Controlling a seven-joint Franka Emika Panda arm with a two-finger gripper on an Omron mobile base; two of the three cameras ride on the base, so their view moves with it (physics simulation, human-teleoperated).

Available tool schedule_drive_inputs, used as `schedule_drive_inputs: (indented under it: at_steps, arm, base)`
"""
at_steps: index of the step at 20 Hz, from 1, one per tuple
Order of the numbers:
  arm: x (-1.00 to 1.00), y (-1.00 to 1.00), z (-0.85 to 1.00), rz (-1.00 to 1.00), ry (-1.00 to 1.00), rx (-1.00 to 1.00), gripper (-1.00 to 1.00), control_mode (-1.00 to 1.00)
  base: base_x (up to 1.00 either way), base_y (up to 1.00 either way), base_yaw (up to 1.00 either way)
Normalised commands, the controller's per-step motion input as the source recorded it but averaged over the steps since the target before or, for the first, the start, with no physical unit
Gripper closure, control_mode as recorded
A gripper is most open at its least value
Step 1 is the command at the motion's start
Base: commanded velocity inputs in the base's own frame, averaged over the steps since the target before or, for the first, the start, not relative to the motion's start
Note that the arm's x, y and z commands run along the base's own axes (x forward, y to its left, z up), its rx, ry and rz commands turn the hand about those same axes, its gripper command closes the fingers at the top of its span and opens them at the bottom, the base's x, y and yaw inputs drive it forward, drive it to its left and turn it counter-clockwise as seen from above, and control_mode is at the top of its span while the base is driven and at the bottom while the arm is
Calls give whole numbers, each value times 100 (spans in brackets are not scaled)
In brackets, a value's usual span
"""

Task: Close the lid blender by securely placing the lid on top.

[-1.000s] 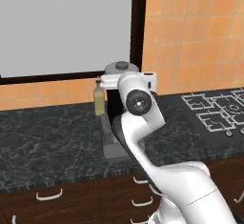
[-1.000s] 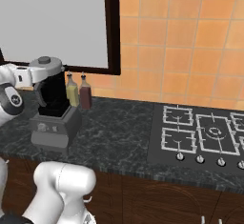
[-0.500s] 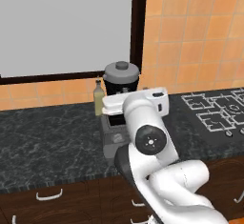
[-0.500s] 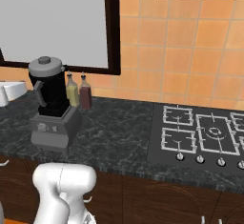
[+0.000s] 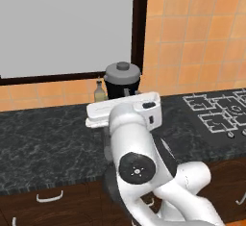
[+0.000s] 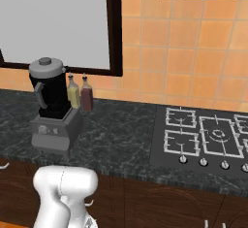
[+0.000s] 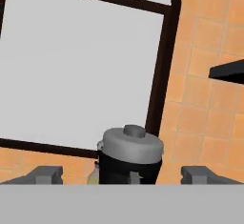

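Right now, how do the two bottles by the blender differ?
The yellow bottle is pale yellowish; the red bottle is dark reddish-brown. The yellow bottle stands right next to the blender jar, while the red bottle stands one place further toward the stove. Shared: both are slim, upright, similar in height, with small caps, and stand on the counter against the tiled wall.

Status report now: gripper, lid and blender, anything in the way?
Gripper open, empty, clear of the blender. Lid sits on the jar top. Two bottles stand beside the blender, not in the way.
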Motion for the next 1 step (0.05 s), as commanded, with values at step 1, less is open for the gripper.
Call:
schedule_drive_inputs:
  at_steps: [1]
  arm:
    - [0,-19,0,0,0,17,-100,-100]
  base:
    - [0,0,0]
